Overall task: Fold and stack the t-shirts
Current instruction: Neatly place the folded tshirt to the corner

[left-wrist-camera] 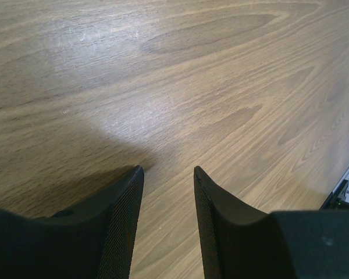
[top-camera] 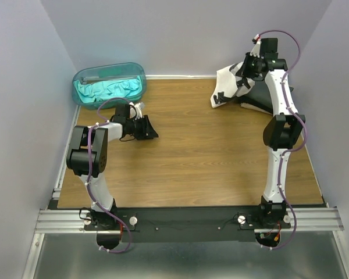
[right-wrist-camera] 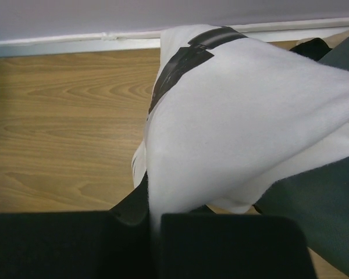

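**Top view:** L arm sits over the bare mid-left tabletop point(top-camera: 209, 157). The left tool point(top-camera: 146, 129) is low over the wood w/ nothing in it. R arm is stretched to the far-right corner. The right tool point(top-camera: 244, 74) holds the white t-shirt point(top-camera: 225, 84) lifted, cloth hanging down from it toward the wood. Just beside and partly under it lie the dark t-shirts point(top-camera: 257, 104), flat at the far-right edge. The teal t-shirt point(top-camera: 107, 90) is bunched inside the tub point(top-camera: 81, 78) at far left, well apart from both tools.

**Left wrist view:** the left tool point(left-wrist-camera: 168, 192) has its fingers partly spread, w/ bare wood between them and no cloth in sight.

**Right wrist view:** the right tool point(right-wrist-camera: 154, 224) is pressed nearly together, pinching a fold of the white t-shirt point(right-wrist-camera: 238, 116). The cloth fans up and away from the jaws, w/ a black print mark point(right-wrist-camera: 186, 55) near its top. Dark cloth point(right-wrist-camera: 320, 203) sits at the right, just beside the white.

**Step in hand, prob.:** bringing the white shirt over to the stack at the far right to lay it on top; it is already folded.

**Next move calls for:**
- Carry it over the stack at the far right and lay it on top.
- L tool stays where it is while the right tool lays the shirt down.
- Mind not to drag the dark shirts along.
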`<state>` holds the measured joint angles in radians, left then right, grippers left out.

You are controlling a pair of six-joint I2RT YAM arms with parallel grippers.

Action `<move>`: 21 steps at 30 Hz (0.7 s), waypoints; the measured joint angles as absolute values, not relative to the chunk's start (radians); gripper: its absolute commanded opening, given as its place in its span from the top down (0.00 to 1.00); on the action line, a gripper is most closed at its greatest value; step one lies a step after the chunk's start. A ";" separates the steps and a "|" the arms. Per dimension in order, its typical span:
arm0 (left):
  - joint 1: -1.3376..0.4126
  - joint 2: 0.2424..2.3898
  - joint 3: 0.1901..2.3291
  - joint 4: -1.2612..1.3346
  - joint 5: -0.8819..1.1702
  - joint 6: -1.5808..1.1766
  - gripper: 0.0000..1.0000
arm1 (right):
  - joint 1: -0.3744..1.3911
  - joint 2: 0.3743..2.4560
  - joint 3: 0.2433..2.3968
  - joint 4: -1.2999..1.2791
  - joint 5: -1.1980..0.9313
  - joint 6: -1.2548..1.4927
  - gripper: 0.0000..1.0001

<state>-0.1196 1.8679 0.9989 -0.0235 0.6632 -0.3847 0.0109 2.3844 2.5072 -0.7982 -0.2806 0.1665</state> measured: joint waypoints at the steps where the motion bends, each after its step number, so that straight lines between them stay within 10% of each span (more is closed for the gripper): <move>1: -0.120 1.868 0.998 -0.021 0.664 -0.385 0.51 | 0.004 2.383 2.507 -0.795 -0.281 0.177 0.99; 21: -0.115 1.860 0.957 0.047 0.677 -0.390 0.51 | -0.124 2.303 2.531 -0.673 -0.362 0.321 1.00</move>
<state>-0.1150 1.8595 0.9569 0.0467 0.6765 -0.3897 -0.1238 2.3032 2.5305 -0.6731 -0.3622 0.3214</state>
